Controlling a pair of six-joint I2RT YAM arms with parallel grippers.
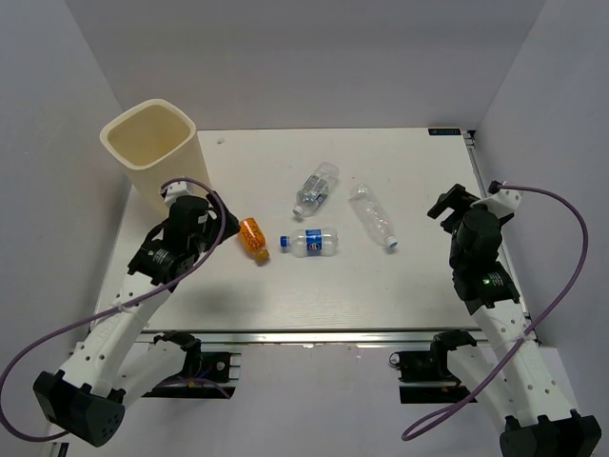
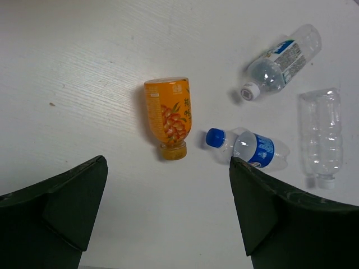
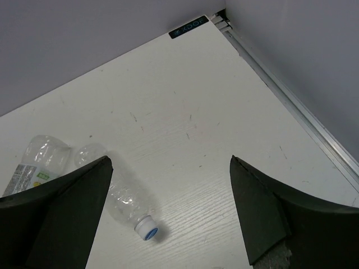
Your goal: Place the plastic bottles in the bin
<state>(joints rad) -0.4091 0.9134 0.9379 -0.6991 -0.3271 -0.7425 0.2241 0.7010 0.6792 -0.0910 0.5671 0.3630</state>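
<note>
plainly, the left claw (image 2: 167, 180) hangs with its two dark fingers spread wide and nothing between them. through the gap its wrist camera looks down on the orange bottle (image 2: 168, 115), which lies on its side on the white worktop (image 1: 381, 295) with its cap towards the claw. just right of that cap, close but apart, is the blue cap of the blue-capped bottle (image 2: 252, 148), lying crosswise with a blue label round its middle. farther off lies the white-capped bottle (image 2: 280, 61), tilted, its cap pointing back towards the other two, with a blue and white label. to the right of these rests the unlabelled bottle (image 2: 321, 134), clear and crinkled, its pale cap towards the near edge.

the right claw (image 3: 169, 168) is likewise spread wide and holds nothing. it hovers over the right side of the worktop, well apart from the bottles; the unlabelled bottle is the nearest to it, showing low and left in its wrist view, partly hidden behind its left finger.

from above, all four bottles lie in a loose cluster around the middle of the worktop, none touching another. the bin (image 1: 176, 167) stands upright at the far left corner, open mouth up. the left arm's head sits just in front of its base; whether they touch i cannot tell. a purple cable (image 1: 571, 238) loops from each arm.
</note>
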